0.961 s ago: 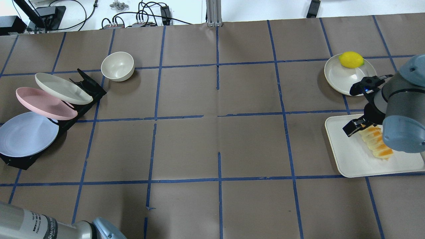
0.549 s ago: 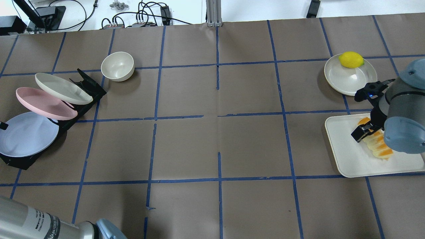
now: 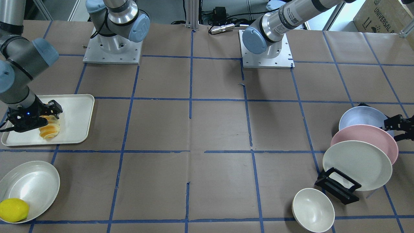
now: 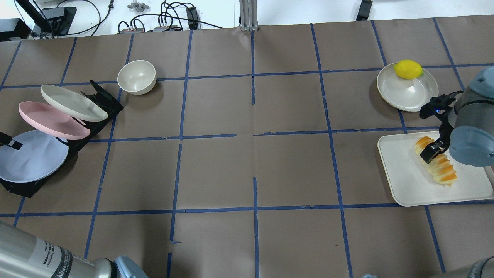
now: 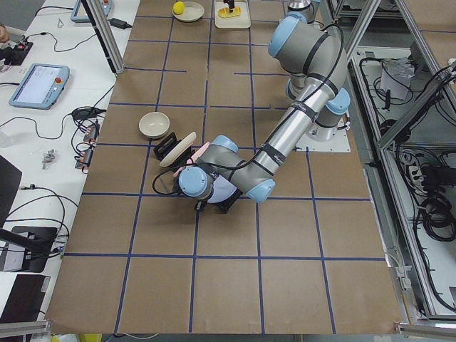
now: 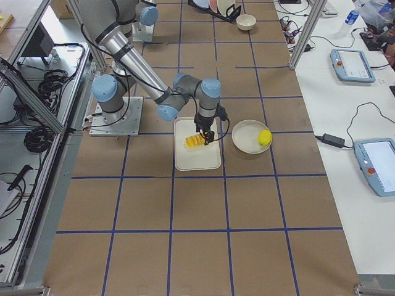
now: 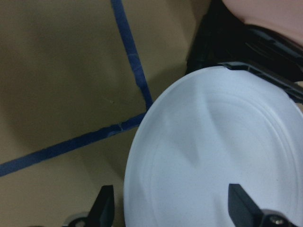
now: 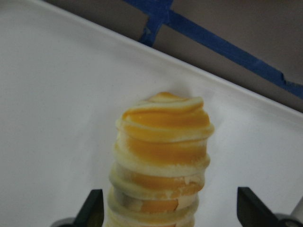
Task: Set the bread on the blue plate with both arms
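Observation:
The bread (image 4: 438,166), an orange and cream striped roll, lies on a white tray (image 4: 401,177) at the right. My right gripper (image 4: 434,152) is open and low over the roll's far end. In the right wrist view its fingertips (image 8: 92,208) stand wide on either side of the bread (image 8: 163,142). The blue plate (image 4: 31,156) leans in a black rack at the far left. My left gripper (image 3: 399,127) is open at the plate's outer edge. In the left wrist view the blue plate (image 7: 213,142) fills the space between the fingers (image 7: 104,208).
A pink plate (image 4: 50,119) and a cream plate (image 4: 73,102) lean in the same black rack (image 4: 104,100) behind the blue one. A cream bowl (image 4: 137,76) stands beside the rack. A yellow lemon (image 4: 408,69) sits on a cream dish (image 4: 401,94) beyond the tray.
My right gripper has moved right across the tray, from beside the bread to astride its far end. My left gripper's fingertip has come into view at the blue plate's left edge.

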`<state>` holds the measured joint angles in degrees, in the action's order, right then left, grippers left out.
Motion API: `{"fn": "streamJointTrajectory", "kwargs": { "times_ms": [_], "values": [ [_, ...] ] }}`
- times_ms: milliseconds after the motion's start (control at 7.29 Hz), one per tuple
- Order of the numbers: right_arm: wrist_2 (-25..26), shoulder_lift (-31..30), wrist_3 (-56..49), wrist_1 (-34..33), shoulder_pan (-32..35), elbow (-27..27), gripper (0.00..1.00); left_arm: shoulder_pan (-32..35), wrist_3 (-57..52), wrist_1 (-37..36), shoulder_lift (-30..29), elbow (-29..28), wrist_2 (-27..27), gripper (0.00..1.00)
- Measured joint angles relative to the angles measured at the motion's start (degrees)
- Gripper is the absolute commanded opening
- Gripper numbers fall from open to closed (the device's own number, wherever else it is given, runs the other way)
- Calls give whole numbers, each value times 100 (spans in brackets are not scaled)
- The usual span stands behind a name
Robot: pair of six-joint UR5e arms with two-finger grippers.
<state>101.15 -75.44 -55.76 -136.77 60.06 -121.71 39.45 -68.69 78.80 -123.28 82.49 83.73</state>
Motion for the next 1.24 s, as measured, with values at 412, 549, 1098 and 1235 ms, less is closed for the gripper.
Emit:
{"fn": "streamJointTrajectory", "kwargs": {
  "times_ms": [412, 549, 1098, 1235],
  "values": [
    [-247, 138, 18, -62, 2, -40, 59, -15, -11, -59, -103, -9, 9, 17],
    [-262, 128, 37, -25, 4, -46, 34, -20, -5, -72, -100, -20, 9, 11],
    [-204, -28, 17, 23, 16, -30, 3, -53, -9, 161, -124, -462, 20, 7],
    [-197, -217, 72, 114, 32, -6, 4, -102, -32, 292, -92, -547, 19, 6]
  ]
}}
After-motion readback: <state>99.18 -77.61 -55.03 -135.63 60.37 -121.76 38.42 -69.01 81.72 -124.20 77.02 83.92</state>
